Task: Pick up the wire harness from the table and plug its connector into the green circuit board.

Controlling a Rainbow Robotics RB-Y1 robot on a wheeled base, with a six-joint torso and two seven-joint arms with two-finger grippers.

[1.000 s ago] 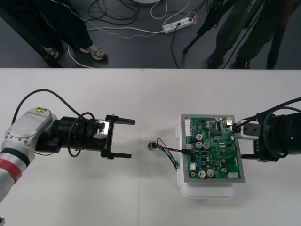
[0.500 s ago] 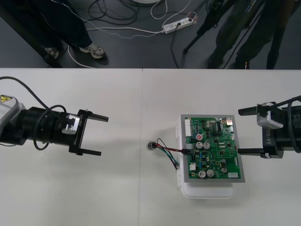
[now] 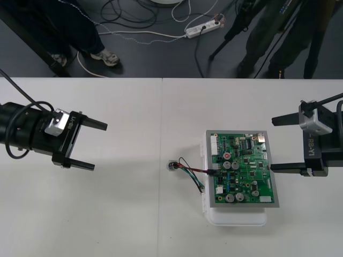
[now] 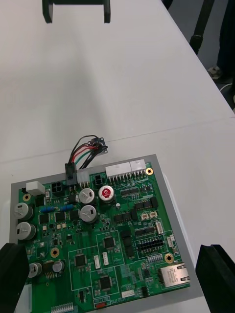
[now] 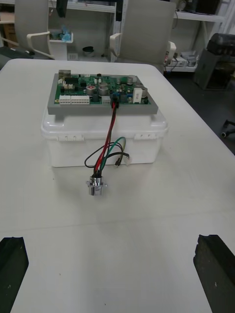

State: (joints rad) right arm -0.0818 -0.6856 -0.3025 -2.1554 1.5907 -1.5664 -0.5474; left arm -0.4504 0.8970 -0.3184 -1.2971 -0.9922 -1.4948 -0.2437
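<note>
Table (image 3: pixel 134 214): the white base (image 3: pixel 236 217) carrying the green circuit board (image 3: pixel 241 168) sits in the right half, well back from the far edge. There's a wide stretch of open tabletop between the base's left side and the left arm (image 3: pixel 21 134), and an open strip between the board and the table's far edge.

Left arm comes in level from the table's left edge, forearm roughly parallel to the far edge, aimed at the board. Left gripper (image 3: pixel 100 147): jaws wide, nothing between them, well apart from the harness. On its wrist camera the two fingers (image 5: pixel 12 264) stand far apart, with socket, wires and board straight ahead.

Right arm (image 3: pixel 332 150) comes in slanting down from the table's right edge, pointing left. Right gripper (image 3: pixel 272 144): jaws wide, holding nothing, spanning about the far half of the board's right edge. From above, one fingertip reaches that edge and the other sits just off the board's far right corner. Can't tell whether either touches. On its wrist camera the fingers (image 4: pixel 218 276) straddle that end of the board.

Wire harness (image 3: pixel 190 172): just left of the base. The black plug (image 4: pixel 71 172) is seated in a header on the board's left edge, and the wires drop from it over the base's side. The metal socket (image 3: pixel 172 166) rests on the table near the base, not touching it.
</note>
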